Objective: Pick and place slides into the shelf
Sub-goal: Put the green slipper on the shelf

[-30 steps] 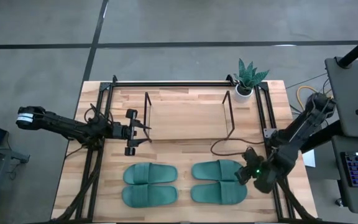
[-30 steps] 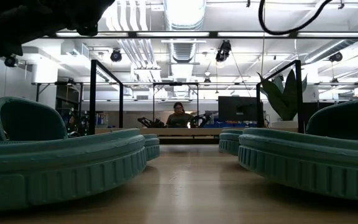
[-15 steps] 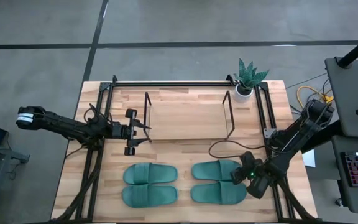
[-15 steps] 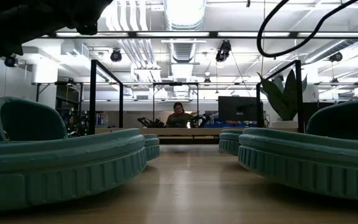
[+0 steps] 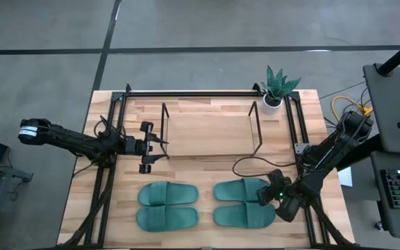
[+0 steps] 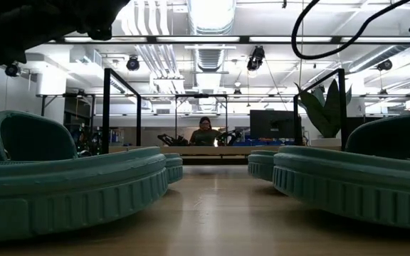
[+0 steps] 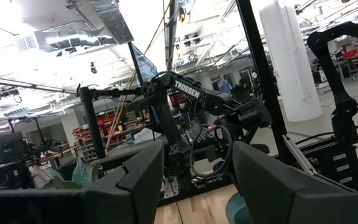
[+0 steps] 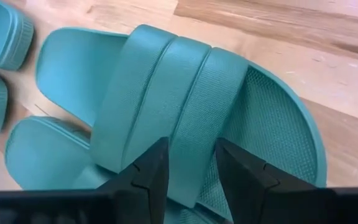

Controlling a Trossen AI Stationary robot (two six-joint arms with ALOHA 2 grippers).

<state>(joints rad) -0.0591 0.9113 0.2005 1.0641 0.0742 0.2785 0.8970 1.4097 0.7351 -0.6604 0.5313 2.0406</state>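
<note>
Teal slides (image 5: 242, 189) outside shelf (image 5: 210, 132), right tool (image 8: 191, 163) narrowly parted over strap

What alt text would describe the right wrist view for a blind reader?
The right gripper has its open dark fingers astride the wide ribbed strap of a teal-green rubber slide sandal lying on the light wood table. Parts of other teal sandals show beside it.

Near slides (image 6: 62, 188) cropped by low view's sides, right gripper (image 5: 268, 194) covering one slide's (image 5: 242, 189) end in high view, distant person (image 6: 205, 132) too small to make out
</note>
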